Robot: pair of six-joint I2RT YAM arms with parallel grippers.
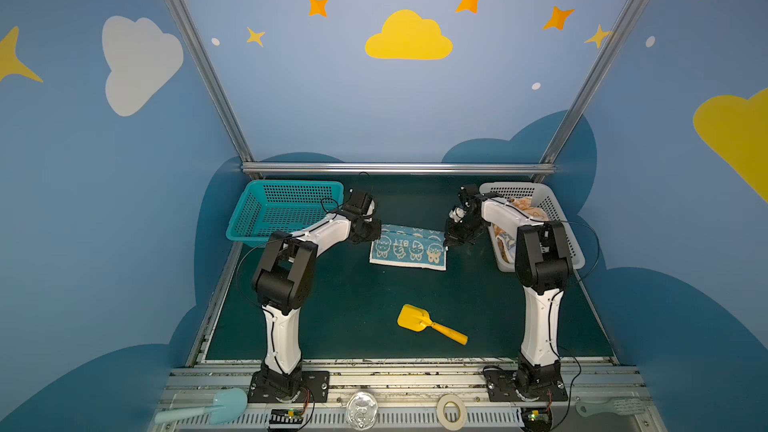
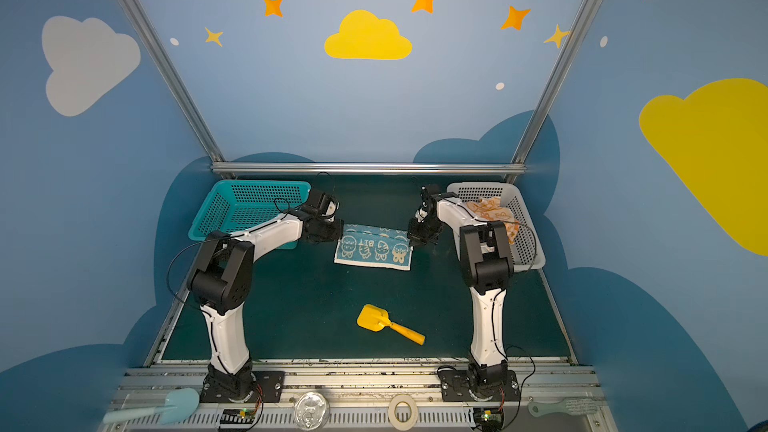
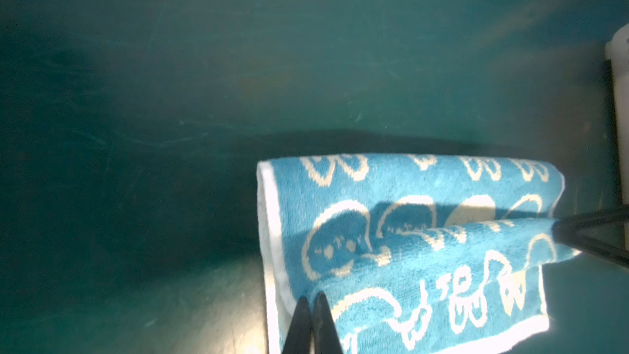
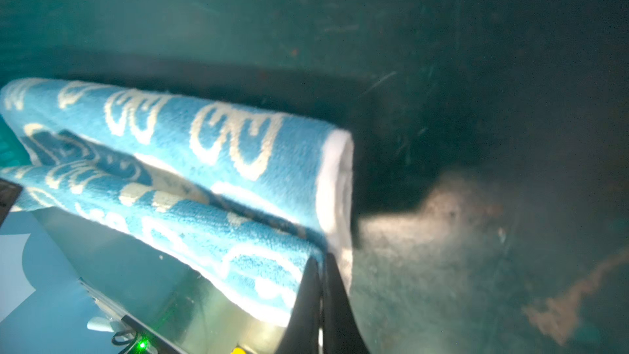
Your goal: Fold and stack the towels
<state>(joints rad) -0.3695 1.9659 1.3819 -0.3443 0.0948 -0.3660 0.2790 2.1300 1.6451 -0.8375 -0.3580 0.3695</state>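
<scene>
First fold in hand — blue rabbit towel (image 1: 409,253) on the green surface (image 1: 353,305), between teal basket (image 1: 291,197) and white basket (image 1: 515,192).
Held by left gripper (image 3: 310,299) and right gripper (image 4: 321,260), both clamped shut on corners of the raised edge, doubled over the lower layer. Next, likely: level carry to the near hem, square set-down — joint release.

The blue-and-cream towel (image 1: 409,252) lies part-folded at centre — orange-and-cream towels (image 1: 524,206), seemingly crumpled, in the white basket (image 1: 556,211).
</scene>
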